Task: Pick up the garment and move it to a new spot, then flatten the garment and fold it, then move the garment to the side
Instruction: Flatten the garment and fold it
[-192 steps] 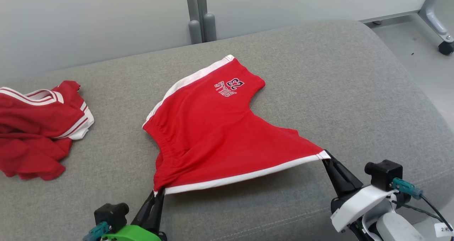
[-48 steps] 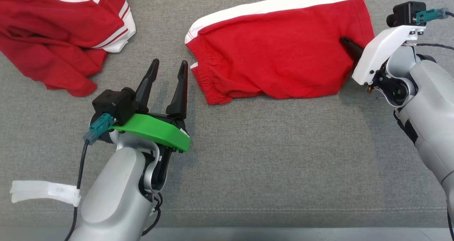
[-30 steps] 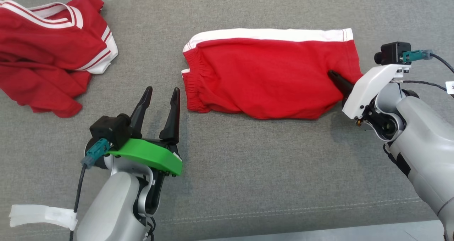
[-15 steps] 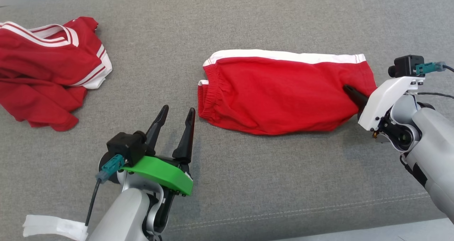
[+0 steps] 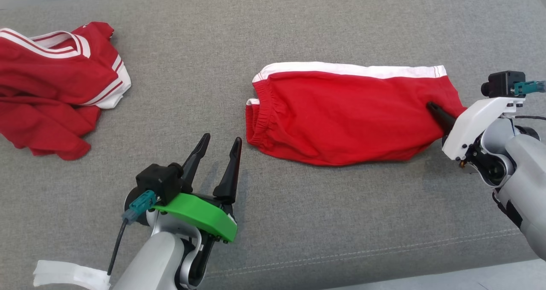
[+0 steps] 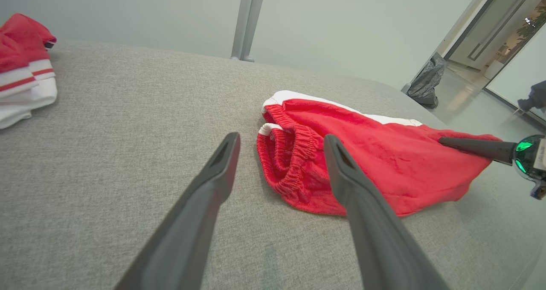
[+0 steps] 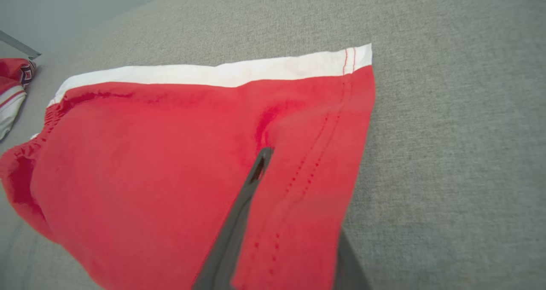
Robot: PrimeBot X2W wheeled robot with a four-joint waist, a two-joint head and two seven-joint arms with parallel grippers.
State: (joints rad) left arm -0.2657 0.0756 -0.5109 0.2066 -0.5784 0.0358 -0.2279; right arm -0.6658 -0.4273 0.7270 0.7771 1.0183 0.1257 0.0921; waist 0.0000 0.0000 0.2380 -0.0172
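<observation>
The garment (image 5: 341, 115) is a pair of red shorts with a white side stripe. It lies folded in half lengthwise on the grey cushion (image 5: 298, 221), waistband to the left. My left gripper (image 5: 222, 138) stands open just left of the waistband (image 6: 294, 162), touching nothing. My right gripper (image 5: 433, 108) is at the garment's right end. Its upper finger (image 7: 251, 183) lies on top of the red cloth and the other finger is under it, so their gap is hidden.
A second red garment with white stripes (image 5: 51, 89) lies crumpled at the far left of the cushion. The cushion's front seam (image 5: 341, 256) runs close to my arms. Beyond its far edge are a pale wall and a grey post (image 6: 247, 21).
Several seconds ago both grippers held the garment's hem stretched between them; now it lies folded and the left gripper is off it. Over the last second the head view shifted, and the right gripper moved a little to the right.
</observation>
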